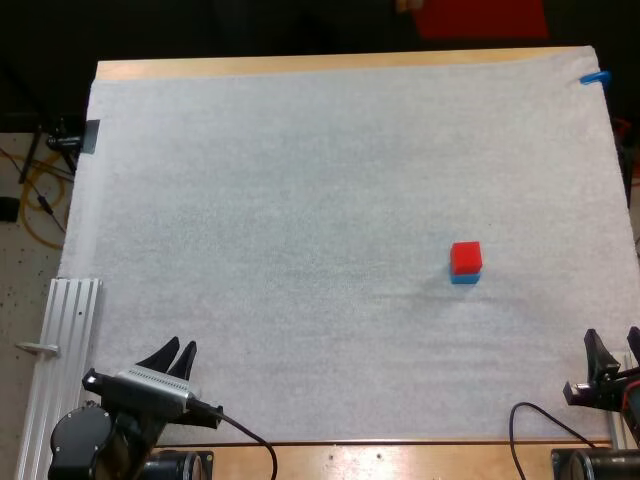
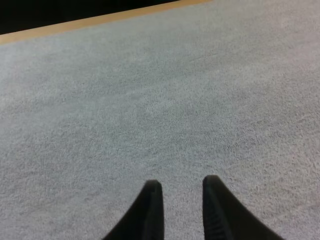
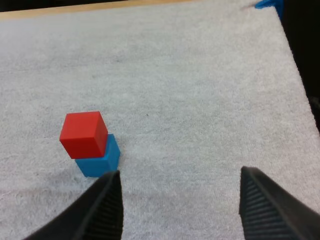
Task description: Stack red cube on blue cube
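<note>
On blue cube (image 1: 465, 277), red cube (image 1: 465, 256), unobstructed

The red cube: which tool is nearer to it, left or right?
Right. The right tool stands right of the red cube; the left tool is far to its left.

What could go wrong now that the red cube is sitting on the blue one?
1. The red cube sits off-centre and slightly twisted on the blue cube; a jolt might tip it off.
2. The open right gripper points past the stack, to the right of it; a move left and down could knock it over.
</note>
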